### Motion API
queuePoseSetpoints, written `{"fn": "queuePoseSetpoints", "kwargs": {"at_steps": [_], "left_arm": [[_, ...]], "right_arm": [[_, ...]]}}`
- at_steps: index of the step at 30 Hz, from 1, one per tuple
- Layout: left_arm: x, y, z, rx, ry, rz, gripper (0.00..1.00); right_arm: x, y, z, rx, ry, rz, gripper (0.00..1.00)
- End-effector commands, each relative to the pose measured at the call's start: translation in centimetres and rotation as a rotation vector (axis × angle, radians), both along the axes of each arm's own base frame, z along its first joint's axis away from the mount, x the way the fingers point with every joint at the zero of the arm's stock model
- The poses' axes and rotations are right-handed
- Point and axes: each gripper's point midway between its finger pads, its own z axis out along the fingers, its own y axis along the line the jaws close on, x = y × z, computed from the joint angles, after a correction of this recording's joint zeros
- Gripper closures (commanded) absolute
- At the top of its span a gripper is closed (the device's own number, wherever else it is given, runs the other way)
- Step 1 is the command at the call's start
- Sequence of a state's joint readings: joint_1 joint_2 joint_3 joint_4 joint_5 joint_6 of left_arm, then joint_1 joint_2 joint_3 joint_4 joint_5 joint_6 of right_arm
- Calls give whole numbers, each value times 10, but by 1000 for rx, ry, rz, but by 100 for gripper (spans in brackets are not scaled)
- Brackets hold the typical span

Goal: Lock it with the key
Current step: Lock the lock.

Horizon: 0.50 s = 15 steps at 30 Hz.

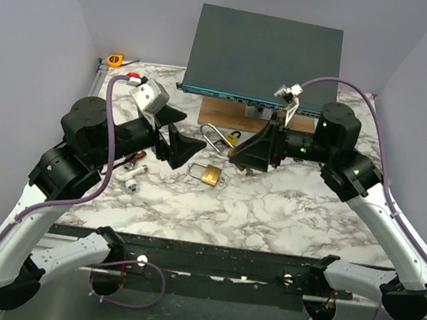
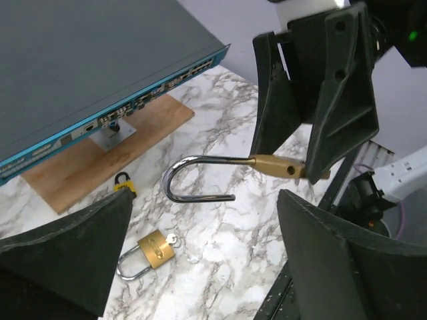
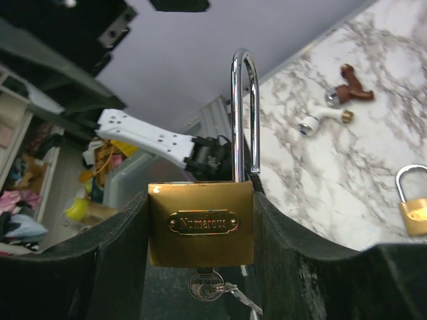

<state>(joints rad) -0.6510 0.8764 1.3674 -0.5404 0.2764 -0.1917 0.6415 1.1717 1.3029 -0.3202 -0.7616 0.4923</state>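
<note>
while tight around the brass padlock (image 3: pixel 200 223), right pincer (image 1: pixel 240 149) opposite wide-open left pincer (image 1: pixel 186 139), smaller padlock (image 1: pixel 208 173) beneath

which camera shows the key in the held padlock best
Right wrist: the key sits in the bottom of the held padlock, clamped in the right gripper, close up. Left wrist shows only the padlock edge-on; top view hides the key.
</note>
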Motion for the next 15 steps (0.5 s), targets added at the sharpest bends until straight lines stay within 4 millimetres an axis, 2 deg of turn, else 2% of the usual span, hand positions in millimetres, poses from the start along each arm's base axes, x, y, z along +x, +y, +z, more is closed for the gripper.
{"fn": "queuePoseSetpoints", "kwargs": {"at_steps": [1, 4, 10, 15], "left_arm": [[-31, -11, 15, 29, -113, -230, 17], [-45, -14, 17, 28, -112, -319, 27], [-50, -19, 18, 17, -88, -370, 28], [-59, -29, 16, -25, -41, -454, 34]], "right_arm": [[-48, -11, 62, 124, -59, 171, 81], [-60, -17, 77, 154, -82, 200, 82], [-71, -22, 90, 177, -109, 229, 81], [-72, -23, 88, 174, -113, 232, 82]]}}
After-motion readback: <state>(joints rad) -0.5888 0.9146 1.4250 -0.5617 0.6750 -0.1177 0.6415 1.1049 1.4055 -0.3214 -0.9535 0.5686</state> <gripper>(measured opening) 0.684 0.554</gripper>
